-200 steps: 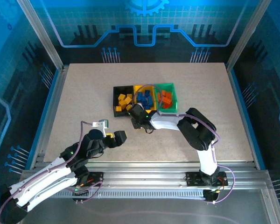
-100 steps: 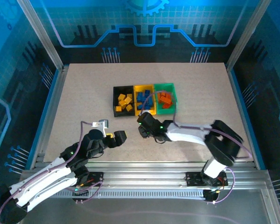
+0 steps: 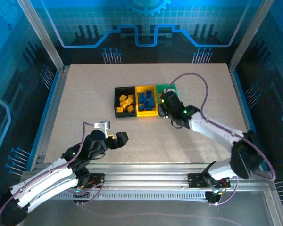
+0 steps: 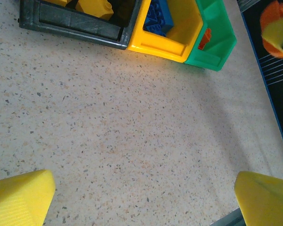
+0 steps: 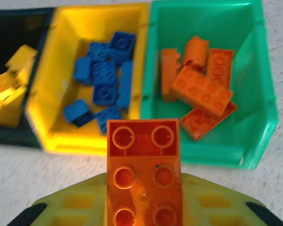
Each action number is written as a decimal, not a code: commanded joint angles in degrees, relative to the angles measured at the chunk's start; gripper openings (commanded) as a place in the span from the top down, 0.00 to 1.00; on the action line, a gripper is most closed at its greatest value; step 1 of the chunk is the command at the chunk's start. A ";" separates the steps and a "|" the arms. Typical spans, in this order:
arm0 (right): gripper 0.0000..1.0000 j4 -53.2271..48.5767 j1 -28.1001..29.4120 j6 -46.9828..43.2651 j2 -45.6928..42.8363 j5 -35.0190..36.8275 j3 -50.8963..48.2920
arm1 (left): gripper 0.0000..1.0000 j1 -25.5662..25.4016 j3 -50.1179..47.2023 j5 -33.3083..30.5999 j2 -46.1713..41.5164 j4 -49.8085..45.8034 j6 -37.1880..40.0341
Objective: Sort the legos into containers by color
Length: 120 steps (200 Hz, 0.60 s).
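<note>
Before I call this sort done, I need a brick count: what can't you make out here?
- Top view: the right hand covers most of the green plastic bin; its orange-red plastic bricks are hidden there.
- Right wrist view: the black plastic bin is blurred, cut by the left edge.

Bright even overhead light, soft shadows, blue-tinted surround, blurry right gripper.
</note>
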 commanded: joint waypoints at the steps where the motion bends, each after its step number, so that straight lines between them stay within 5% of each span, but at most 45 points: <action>1: 0.68 -3.62 -4.20 -0.42 7.83 -1.65 6.05 | 0.01 -0.08 0.16 -0.39 -0.03 1.17 -1.19; 83: 0.60 -5.94 -7.12 1.96 20.32 -1.78 15.41 | 0.01 -0.08 1.03 -0.55 -0.28 0.36 -1.28; 99: 0.54 -5.52 -7.22 2.37 20.54 -2.08 15.97 | 0.01 -0.08 1.25 -0.54 -0.23 0.30 -1.24; 120: 0.34 -3.88 -7.29 2.16 19.22 -2.25 15.81 | 0.01 -0.08 1.73 -0.64 -0.04 0.03 -1.04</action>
